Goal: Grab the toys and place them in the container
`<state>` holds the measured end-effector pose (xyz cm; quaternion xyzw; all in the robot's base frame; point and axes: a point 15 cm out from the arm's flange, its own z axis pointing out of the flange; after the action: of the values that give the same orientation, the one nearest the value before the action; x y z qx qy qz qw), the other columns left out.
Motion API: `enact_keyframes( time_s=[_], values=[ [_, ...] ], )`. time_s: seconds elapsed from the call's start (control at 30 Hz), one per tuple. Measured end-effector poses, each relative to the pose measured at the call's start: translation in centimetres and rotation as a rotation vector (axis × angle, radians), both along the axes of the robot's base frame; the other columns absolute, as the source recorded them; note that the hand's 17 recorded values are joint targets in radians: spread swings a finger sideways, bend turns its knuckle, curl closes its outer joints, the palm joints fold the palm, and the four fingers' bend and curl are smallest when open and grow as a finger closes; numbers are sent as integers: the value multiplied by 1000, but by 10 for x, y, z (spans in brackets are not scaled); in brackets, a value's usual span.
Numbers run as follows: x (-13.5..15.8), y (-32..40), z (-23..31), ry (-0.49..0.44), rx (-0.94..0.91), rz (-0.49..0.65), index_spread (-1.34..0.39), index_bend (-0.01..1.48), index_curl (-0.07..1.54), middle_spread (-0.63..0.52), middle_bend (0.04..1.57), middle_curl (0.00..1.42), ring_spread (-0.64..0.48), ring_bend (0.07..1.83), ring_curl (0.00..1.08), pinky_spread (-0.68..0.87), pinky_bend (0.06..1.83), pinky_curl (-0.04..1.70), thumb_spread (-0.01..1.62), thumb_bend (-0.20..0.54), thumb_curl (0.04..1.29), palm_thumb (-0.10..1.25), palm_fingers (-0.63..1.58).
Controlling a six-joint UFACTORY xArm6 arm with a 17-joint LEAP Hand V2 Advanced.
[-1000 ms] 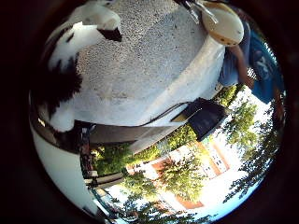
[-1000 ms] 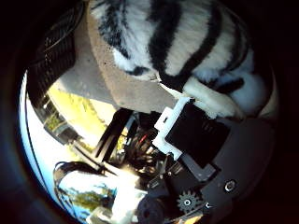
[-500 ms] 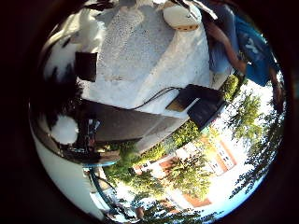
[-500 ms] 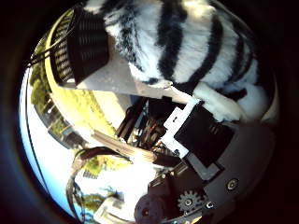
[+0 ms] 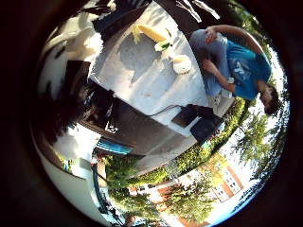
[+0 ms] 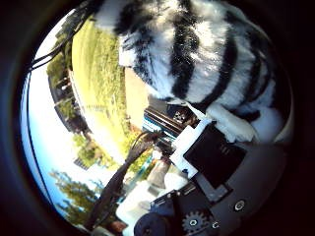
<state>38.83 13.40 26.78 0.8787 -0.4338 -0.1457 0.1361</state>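
A black-and-white striped plush toy (image 6: 197,54) fills much of the thumb side view, tight against my palm. My right hand (image 6: 211,162) has its white and black fingers curled against the plush and holds it up off the table. On the pale grey table (image 5: 142,80) lie a yellow toy (image 5: 152,33) and a small round white toy (image 5: 182,64), well away from the hand. No container shows clearly in either view.
Dark boxes (image 5: 199,120) sit on the table's far corner with a cord running to them. A blue striped object (image 5: 113,146) lies by the dark side of the table. Grass, trees and buildings surround the spot.
Both views have swung as the hand rose and turned. The table now looks farther off, and the black basket has left the thumb side view. The plush stays in the hand.
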Motion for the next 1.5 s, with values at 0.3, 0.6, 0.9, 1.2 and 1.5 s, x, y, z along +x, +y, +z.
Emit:
enact_keyframes(
  time_s=[0.3, 0.6, 0.9, 1.2, 1.5],
  values=[
    [42, 112, -50, 7, -5, 60, -1077, 902, -19, -290, 1095, 1204, -83, 1449, 816, 191, 1397, 989, 1149, -14, 771, 999, 870],
    [94, 149, -133, -140, 19, -11, -1068, 942, -5, -282, 1063, 1191, -64, 1452, 791, 191, 1341, 1000, 1174, -24, 725, 885, 794],
    [117, 155, -187, -187, 29, -50, -493, 902, 59, -153, 587, 906, 108, 1114, 643, 325, 1045, 908, 1163, -35, 608, 819, 136],
    [130, 123, -214, -163, 32, -44, -445, 415, 56, 60, 127, 529, 273, 640, 374, 466, 900, 699, 1102, -39, 525, 766, -176],
    [160, 74, -160, -214, 67, -77, -463, 235, 131, 136, 112, 347, 312, 527, 321, 513, 810, 585, 1081, -30, 467, 759, -93]
  ],
)
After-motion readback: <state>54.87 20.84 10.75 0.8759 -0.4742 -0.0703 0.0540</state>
